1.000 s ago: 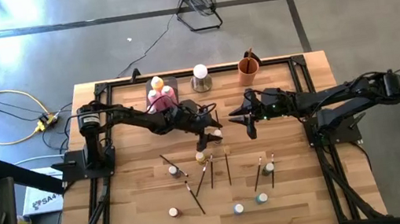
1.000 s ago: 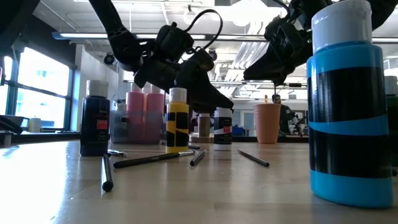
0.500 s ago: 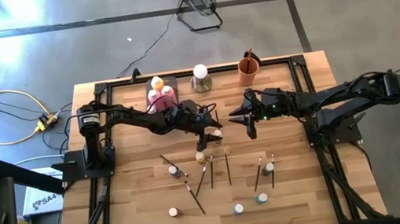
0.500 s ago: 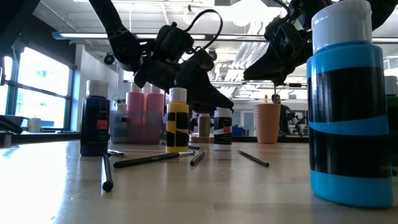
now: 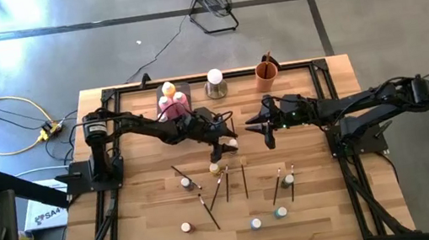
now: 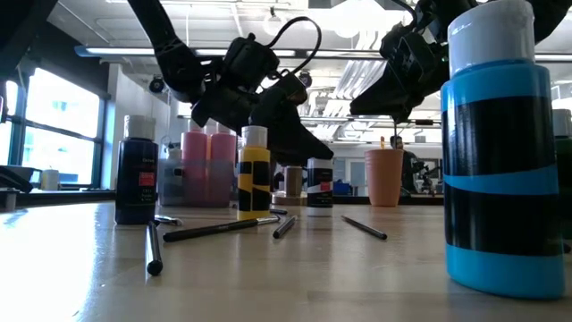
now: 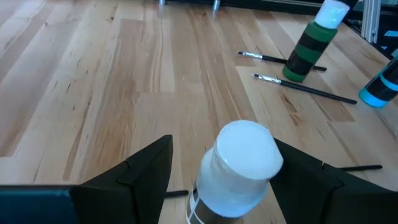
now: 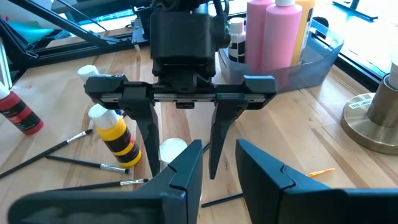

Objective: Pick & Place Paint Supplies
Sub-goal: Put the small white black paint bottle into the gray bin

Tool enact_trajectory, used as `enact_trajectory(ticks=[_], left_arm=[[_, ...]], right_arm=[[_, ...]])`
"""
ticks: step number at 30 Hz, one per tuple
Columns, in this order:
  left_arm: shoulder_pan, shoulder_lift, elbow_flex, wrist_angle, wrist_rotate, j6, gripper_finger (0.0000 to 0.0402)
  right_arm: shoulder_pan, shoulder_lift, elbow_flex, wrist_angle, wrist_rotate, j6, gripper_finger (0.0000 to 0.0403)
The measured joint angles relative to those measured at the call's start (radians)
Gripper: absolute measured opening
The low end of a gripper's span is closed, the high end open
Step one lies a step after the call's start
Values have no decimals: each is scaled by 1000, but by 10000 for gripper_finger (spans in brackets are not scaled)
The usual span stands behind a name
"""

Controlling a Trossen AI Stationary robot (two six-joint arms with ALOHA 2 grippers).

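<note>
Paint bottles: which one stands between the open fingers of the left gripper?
The white-capped bottle, flanked by the open fingers of the left gripper. The yellow striped bottle stands just outside them; the others are farther off.

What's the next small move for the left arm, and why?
Probably close the left hand on the white-capped bottle. Its open fingers already straddle that bottle, which stands upright on the table, not yet gripped. The right hand hovers nearby.

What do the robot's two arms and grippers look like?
Both arms are black and jointed, mounted on black frames. The left gripper has two long, flat black fingers under a boxy block, with a black cable looped above. The right gripper is black too, with a small green light on its arm.
</note>
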Motion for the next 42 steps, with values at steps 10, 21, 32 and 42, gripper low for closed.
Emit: enact_trajectory(ticks=[10, 21, 32, 42], left_arm=[[-34, 0, -1, -28, -74, 38, 242], [-32, 0, -1, 38, -78, 45, 242], [-32, -20, -1, 75, -77, 90, 242], [27, -110, 1, -15, -21, 258, 242]], right_arm=[[0, 0, 0, 0, 0, 0, 91], [0, 0, 0, -1, 0, 0, 91], [0, 0, 0, -1, 0, 0, 91], [0, 0, 0, -8, 0, 0, 91]])
